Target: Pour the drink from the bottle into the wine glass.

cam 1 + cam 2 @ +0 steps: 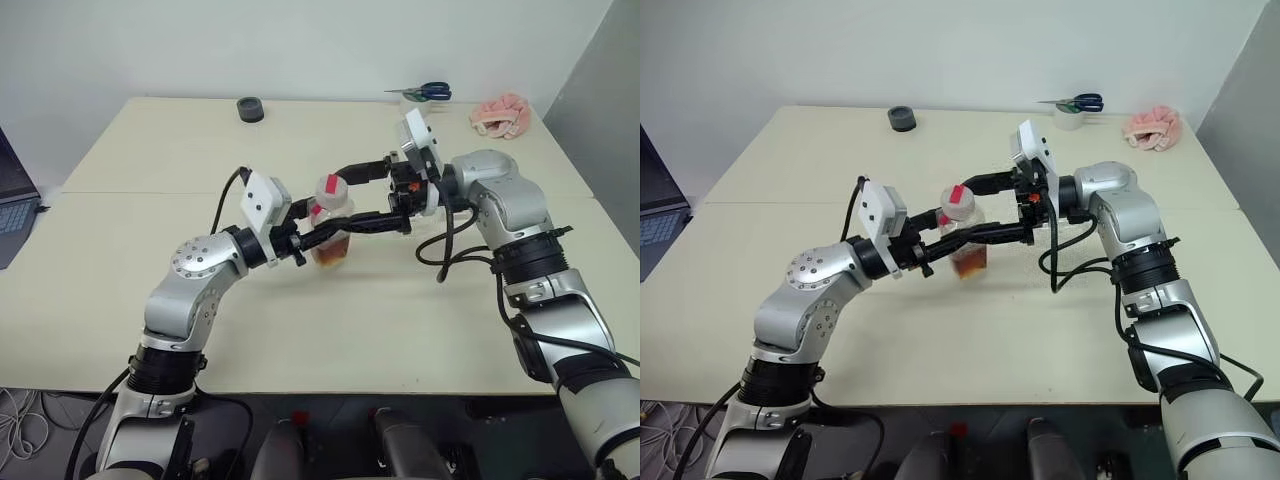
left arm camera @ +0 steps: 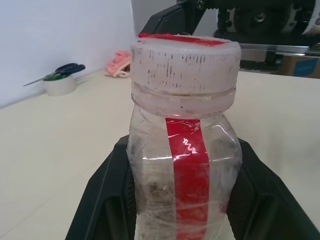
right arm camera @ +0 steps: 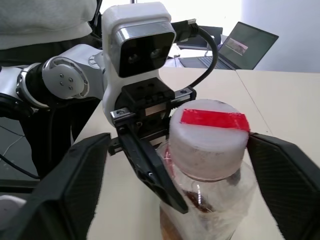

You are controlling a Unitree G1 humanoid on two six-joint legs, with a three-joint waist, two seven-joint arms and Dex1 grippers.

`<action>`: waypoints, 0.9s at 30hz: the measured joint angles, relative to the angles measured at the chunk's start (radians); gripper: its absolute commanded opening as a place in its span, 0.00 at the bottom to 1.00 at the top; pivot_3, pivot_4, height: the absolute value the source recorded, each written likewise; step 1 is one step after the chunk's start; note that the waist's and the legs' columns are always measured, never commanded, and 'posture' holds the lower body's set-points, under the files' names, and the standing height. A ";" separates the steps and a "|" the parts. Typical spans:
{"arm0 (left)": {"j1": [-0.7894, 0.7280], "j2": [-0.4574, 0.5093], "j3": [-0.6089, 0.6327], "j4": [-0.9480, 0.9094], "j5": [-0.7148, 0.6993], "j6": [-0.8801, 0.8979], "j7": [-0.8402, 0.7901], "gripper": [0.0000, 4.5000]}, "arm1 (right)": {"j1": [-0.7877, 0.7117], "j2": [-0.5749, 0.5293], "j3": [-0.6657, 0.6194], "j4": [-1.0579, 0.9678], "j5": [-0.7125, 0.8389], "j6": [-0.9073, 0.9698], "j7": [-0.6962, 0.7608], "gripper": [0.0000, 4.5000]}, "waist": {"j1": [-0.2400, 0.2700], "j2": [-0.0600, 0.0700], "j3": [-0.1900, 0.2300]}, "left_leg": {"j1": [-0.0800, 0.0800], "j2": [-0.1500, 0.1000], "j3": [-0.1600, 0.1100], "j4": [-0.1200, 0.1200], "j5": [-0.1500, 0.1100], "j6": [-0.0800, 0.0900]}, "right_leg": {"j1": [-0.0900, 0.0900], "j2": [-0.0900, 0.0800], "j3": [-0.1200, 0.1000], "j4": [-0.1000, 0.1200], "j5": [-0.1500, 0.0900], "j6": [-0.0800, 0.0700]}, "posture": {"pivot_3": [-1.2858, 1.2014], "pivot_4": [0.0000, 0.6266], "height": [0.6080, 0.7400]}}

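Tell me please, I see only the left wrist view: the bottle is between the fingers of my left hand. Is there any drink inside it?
Observer: Yes. The head views show a little amber drink at the bottom of the bottle.
Operator: And where is the right hand?
Observer: The right hand is open, with one finger on each side of the cap, not closed on it.
Operator: Is anything on the far left part of the table?
Observer: A small black round object sits there, near the far edge.
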State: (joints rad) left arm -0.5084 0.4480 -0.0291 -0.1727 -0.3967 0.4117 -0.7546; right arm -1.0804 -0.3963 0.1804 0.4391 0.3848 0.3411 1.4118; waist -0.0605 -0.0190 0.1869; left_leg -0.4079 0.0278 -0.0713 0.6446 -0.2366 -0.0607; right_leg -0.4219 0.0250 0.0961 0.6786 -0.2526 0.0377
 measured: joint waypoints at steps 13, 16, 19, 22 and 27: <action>-0.031 0.023 -0.004 0.046 -0.022 -0.001 -0.102 0.42 | 0.213 -0.072 -0.132 -0.565 0.098 0.364 -0.356 1.00 | 0.002 0.000 0.000 | 0.000 0.000 0.000 0.000 0.000 0.000 | 0.000 0.000 0.000 0.001 0.000 0.000 | 0.52 0.24 1.00; -0.043 0.031 -0.006 0.058 -0.035 -0.001 -0.148 0.42 | 0.250 -0.041 -0.152 -0.710 0.120 0.491 -0.516 1.00 | 0.001 0.000 0.000 | 0.000 0.000 -0.001 0.000 0.000 0.000 | 0.000 0.000 0.000 0.001 -0.003 0.005 | 0.52 0.24 1.00; -0.053 0.037 -0.009 0.066 -0.041 -0.001 -0.194 0.42 | 0.295 0.016 -0.158 -0.824 0.146 0.591 -0.658 1.00 | 0.002 0.000 0.000 | 0.000 0.000 0.000 0.000 0.000 0.000 | 0.000 0.001 0.000 0.001 -0.003 0.005 | 0.52 0.24 1.00; -0.064 0.037 -0.018 0.067 -0.053 0.004 -0.229 0.42 | 0.305 0.067 -0.153 -0.877 0.146 0.645 -0.772 1.00 | 0.002 0.000 0.000 | 0.000 0.000 0.000 0.000 0.000 0.000 | 0.000 0.000 0.000 0.001 -0.003 0.005 | 0.52 0.24 1.00; -0.075 0.032 -0.046 0.066 -0.057 0.008 -0.260 0.42 | 0.305 0.107 -0.133 -0.888 0.144 0.660 -0.865 1.00 | 0.002 0.000 0.000 | 0.000 0.000 0.000 0.000 0.000 0.000 | 0.000 0.000 0.000 0.000 -0.003 0.005 | 0.52 0.24 1.00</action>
State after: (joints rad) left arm -0.5837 0.4796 -0.0755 -0.1064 -0.4536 0.4201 -1.0145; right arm -0.7758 -0.2893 0.0474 -0.4485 0.5291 1.0009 0.5470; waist -0.0583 -0.0189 0.1870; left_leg -0.4082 0.0277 -0.0717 0.6446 -0.2365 -0.0607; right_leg -0.4220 0.0254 0.0963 0.6791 -0.2556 0.0424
